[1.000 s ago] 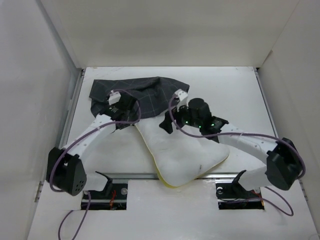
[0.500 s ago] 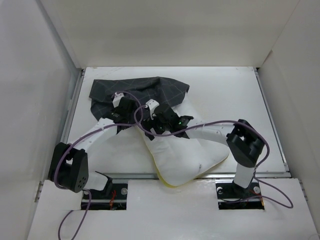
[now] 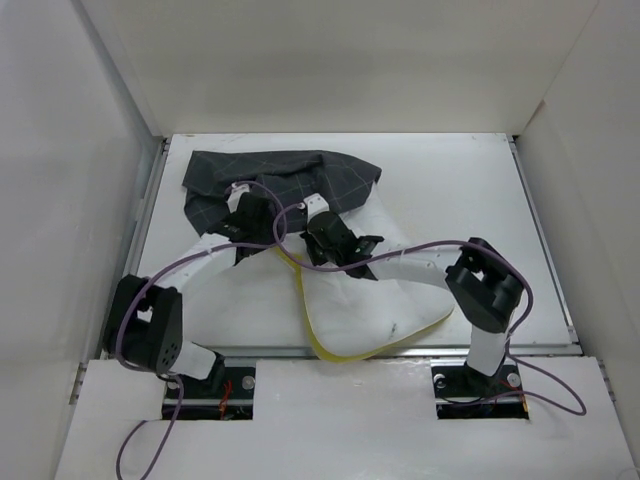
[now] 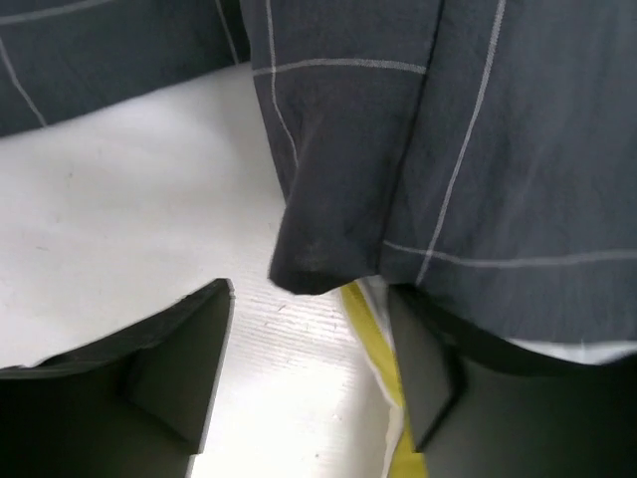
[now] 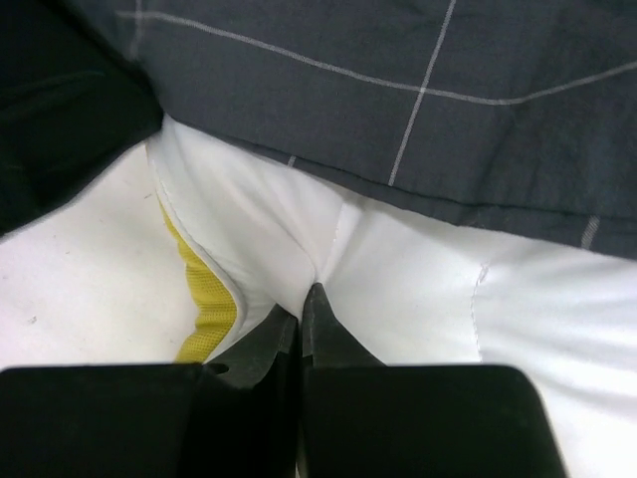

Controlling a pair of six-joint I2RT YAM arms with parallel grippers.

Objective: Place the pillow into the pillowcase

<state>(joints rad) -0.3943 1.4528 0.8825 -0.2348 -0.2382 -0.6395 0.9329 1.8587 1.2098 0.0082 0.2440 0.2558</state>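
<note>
Count: 1 pillow (image 3: 372, 312), 1 pillowcase (image 3: 290, 183); R gripper (image 5: 304, 299) clamped pinching pillow, L gripper (image 4: 311, 295) half-open, empty.

White table (image 3: 470, 190) lies flat under soft, even light, and plain white walls box it in: back panel (image 3: 340, 60), left panel (image 3: 60, 180), right panel (image 3: 600, 160), with a metal rail (image 3: 270, 352) running along the near edge

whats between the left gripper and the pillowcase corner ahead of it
In the left wrist view: bare white table, plus the white pillow's yellow piped edge, lies between the left gripper and the charcoal grid-patterned cloth pillowcase corner.
</note>
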